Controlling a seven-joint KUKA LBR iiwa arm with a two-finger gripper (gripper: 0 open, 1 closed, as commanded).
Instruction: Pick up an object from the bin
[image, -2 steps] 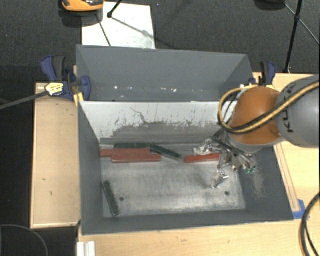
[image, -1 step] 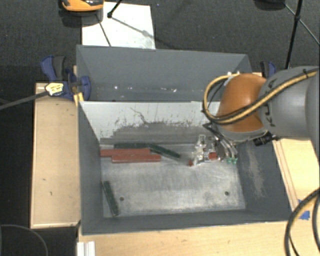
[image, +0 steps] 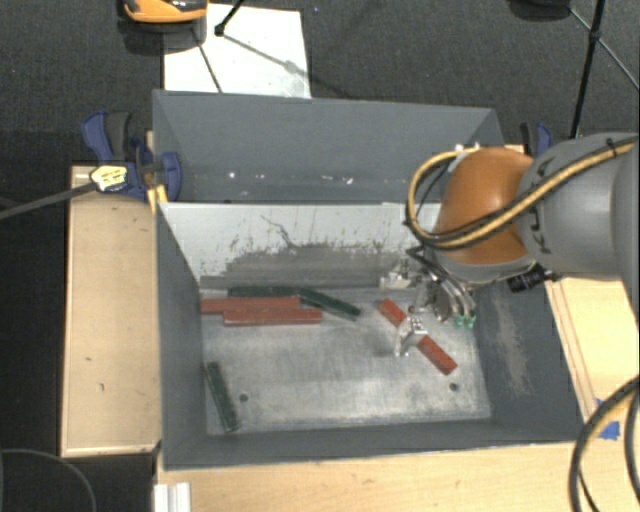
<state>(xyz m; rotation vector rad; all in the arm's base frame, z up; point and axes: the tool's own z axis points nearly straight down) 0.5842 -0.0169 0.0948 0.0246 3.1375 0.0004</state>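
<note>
- The short red stick (image: 438, 355) lay slantwise on the right part of the floor of the bin (image: 330, 378), one end toward the bin's back wall and the other toward its front right corner.
- The gripper (image: 408, 340) hung right over the middle of that stick and covered part of it. Whether it was spread, pressed together or pinching the stick could not be told from this angle.
- The arm reached in over the bin's right wall, with an orange cover (image: 480, 215) on its wrist and yellow and black cables (image: 425, 205) looped round it.
- A slanted dark green stick (image: 332, 306) lay near the middle of the bin's floor, toward the back wall.
- Two reddish-brown bars (image: 272, 316) lay side by side in the bin's left half, running left to right along the foot of the back wall.
- A dark green bar (image: 262, 292) lay just behind them, closer to the back wall.
- Another dark green stick (image: 220, 397) lay apart from the rest in the bin's front left corner, nearly along the left wall.
</note>
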